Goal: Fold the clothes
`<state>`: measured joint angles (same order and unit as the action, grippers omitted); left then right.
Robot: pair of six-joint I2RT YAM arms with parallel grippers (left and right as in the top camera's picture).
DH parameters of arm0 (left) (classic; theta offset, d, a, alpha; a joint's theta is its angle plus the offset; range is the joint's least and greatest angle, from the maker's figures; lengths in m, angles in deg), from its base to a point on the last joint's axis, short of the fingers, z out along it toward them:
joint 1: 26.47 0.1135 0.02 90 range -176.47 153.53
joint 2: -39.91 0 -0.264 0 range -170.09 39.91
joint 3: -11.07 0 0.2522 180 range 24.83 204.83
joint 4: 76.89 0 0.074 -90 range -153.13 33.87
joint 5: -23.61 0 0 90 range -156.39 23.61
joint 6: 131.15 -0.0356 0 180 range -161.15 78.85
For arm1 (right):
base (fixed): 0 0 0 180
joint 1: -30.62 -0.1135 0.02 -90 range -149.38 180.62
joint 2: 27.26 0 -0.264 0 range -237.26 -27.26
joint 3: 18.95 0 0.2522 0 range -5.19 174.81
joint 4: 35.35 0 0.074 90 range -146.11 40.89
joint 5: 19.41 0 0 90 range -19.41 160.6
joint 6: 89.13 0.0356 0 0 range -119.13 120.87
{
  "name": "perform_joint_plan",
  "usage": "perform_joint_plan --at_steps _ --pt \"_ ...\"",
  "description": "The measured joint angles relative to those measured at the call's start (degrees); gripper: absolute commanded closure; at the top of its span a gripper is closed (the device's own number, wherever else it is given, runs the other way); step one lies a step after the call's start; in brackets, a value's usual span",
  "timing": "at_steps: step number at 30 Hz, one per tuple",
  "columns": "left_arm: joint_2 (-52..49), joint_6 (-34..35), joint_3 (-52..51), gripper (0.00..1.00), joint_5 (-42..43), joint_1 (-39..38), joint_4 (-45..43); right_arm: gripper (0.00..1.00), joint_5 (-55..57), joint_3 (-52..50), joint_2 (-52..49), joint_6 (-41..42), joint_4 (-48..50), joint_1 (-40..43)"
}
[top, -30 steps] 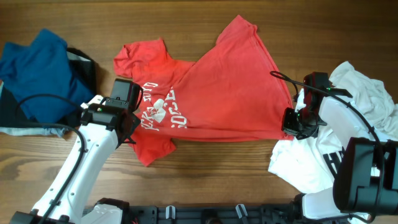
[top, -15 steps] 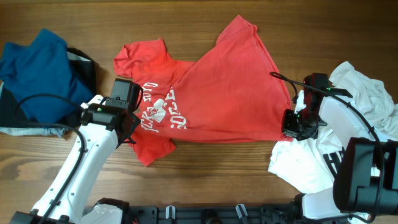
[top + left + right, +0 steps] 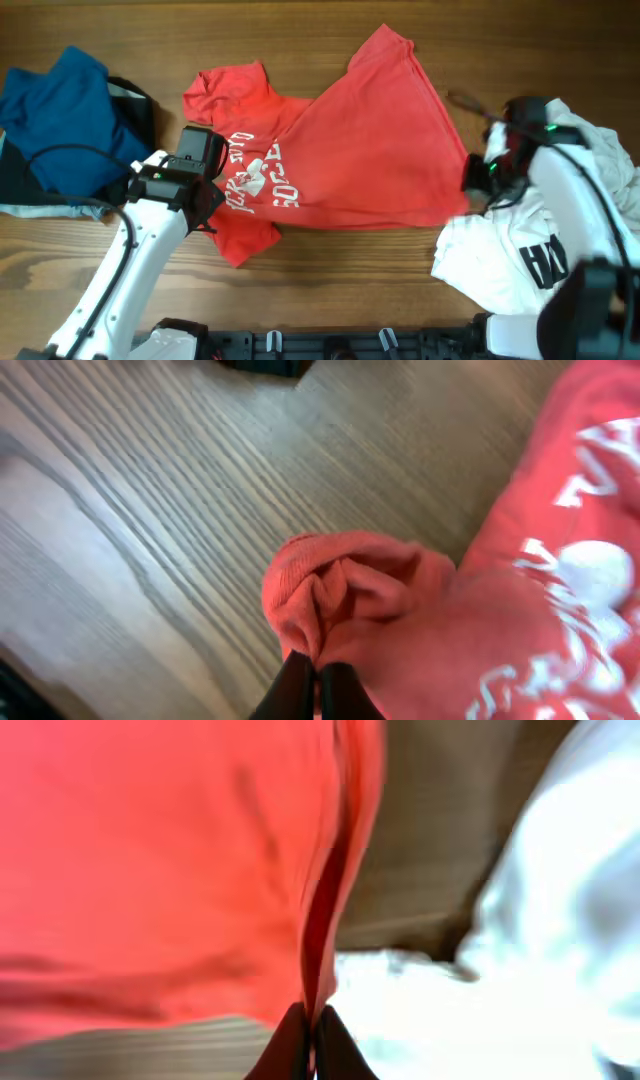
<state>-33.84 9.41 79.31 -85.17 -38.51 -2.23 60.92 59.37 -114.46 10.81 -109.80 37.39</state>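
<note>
Arms angle in from both sides; left gripper (image 3: 317,678) and right gripper (image 3: 311,1025) each pinch red T-shirt (image 3: 350,150) edges

This is looking like a robotics lab: a white left arm (image 3: 130,270) and right arm (image 3: 575,215), black cables (image 3: 75,150) trailing, are reaching over a wooden table (image 3: 350,290).

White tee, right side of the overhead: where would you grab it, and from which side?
Probably the lower-left corner of the white T-shirt, coming in from the left over the table. That corner lies flat on the wood, clear of the red T-shirt; the rest is bunched and partly under the right arm.
</note>
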Motion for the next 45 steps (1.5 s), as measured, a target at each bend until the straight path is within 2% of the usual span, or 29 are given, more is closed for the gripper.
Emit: perform_joint_plan --at_steps 5,12,14,17,19,21,23,28,30,33,39,41,43,44,45 --pt "7.3 -3.6 9.6 0.96 0.0 0.0 2.6 0.96 -0.7 13.0 11.8 0.0 -7.1 4.1" --pt "17.6 -6.7 15.8 0.96 -0.1 2.1 3.2 0.95 -0.9 14.7 16.2 -1.7 -12.5 9.3" --pt "18.4 -6.9 15.9 0.96 0.0 2.5 4.4 0.87 -1.9 14.6 15.8 -3.3 -14.6 8.8" --pt "16.1 -7.0 15.9 0.96 0.7 2.5 5.5 0.62 -3.7 11.5 14.6 -5.2 -14.6 4.5" --pt "13.2 -7.0 15.9 0.96 0.8 2.5 5.7 0.52 -4.1 7.0 13.3 -5.8 -12.7 0.7" --pt "10.0 -7.0 15.9 0.96 0.9 2.5 5.8 0.51 -4.5 1.2 12.2 -5.1 -8.7 -3.7" --pt "6.7 -7.0 15.9 0.96 1.1 2.5 6.0 0.45 -4.9 -6.3 11.1 -3.4 -3.8 -8.7" --pt "3.0 -7.0 15.9 0.96 1.3 2.5 6.0 0.41 -5.1 -18.1 9.3 0.3 10.2 -14.9" --pt "2.8 -7.0 15.9 0.96 1.3 2.5 6.0 0.36 -5.1 -21.2 7.7 1.1 14.2 -16.9" --pt "2.7 -7.0 15.9 0.96 1.3 2.5 6.0 0.33 -5.1 -23.0 5.6 2.2 18.6 -18.4" --pt "2.7 -7.0 15.9 0.96 1.3 2.5 6.0 0.34 -4.6 -23.0 -0.9 3.8 22.6 -19.2" --pt "2.7 -7.0 15.9 0.96 1.3 2.5 6.0 0.46 -4.4 -22.0 -2.2 4.4 22.8 -19.8" --pt "2.7 -7.0 15.9 0.96 1.3 2.5 6.0 0.69 -4.2 -21.4 -3.3 4.8 23.4 -21.4" --pt "2.7 -7.0 15.9 0.96 1.3 2.5 6.0 0.76 -4.2 -21.2 -3.5 5.0 23.4 -21.6" --pt "2.7 -7.0 15.9 0.96 1.3 2.5 6.0 0.77 -4.2 -20.9 -4.1 4.9 23.9 -23.5"
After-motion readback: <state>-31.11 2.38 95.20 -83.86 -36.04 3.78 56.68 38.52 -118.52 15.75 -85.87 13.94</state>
